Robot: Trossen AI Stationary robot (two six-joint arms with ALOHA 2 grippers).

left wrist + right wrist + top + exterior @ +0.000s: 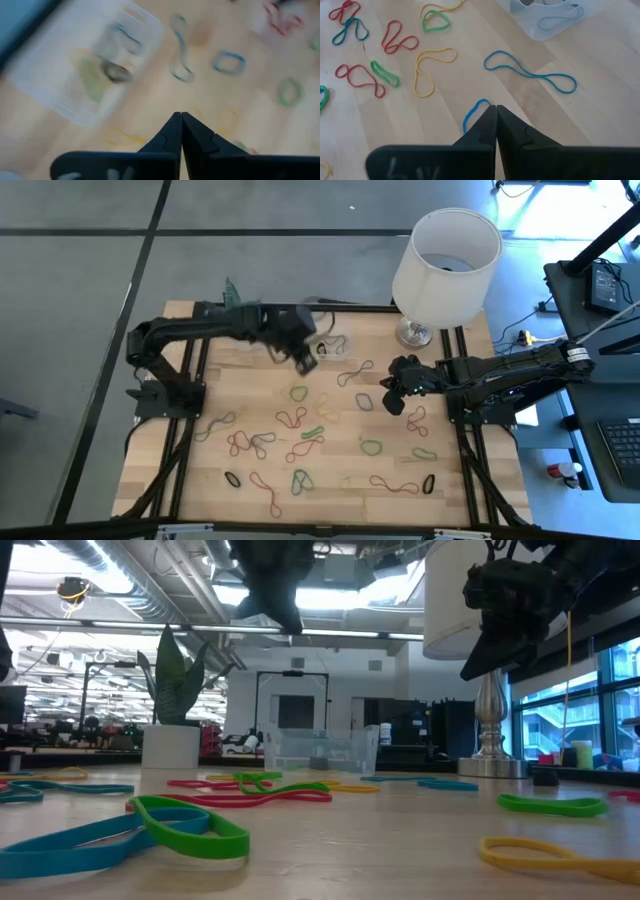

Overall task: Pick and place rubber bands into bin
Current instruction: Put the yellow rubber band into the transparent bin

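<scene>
Many rubber bands point(300, 420) in green, red, blue, yellow and black lie scattered flat on the wooden table; several show close up in the low view point(190, 825). The clear bin point(335, 343) point(320, 750) stands near the far edge and holds a few bands point(107, 70). My left gripper point(306, 360) point(180, 115) hangs shut above the table, just beside the bin on its near left, with nothing between its fingers. My right gripper point(392, 395) point(495, 106) is shut and raised over the table's right part. A blue band point(471, 112) lies on the wood partly hidden behind its fingers.
A lamp with a white shade point(445, 255) stands at the far right corner, its metal base point(490, 735) right of the bin. A white plant pot point(170, 745) stands at the far left. A long blue band point(530, 72) lies between my right gripper and the bin point(545, 17).
</scene>
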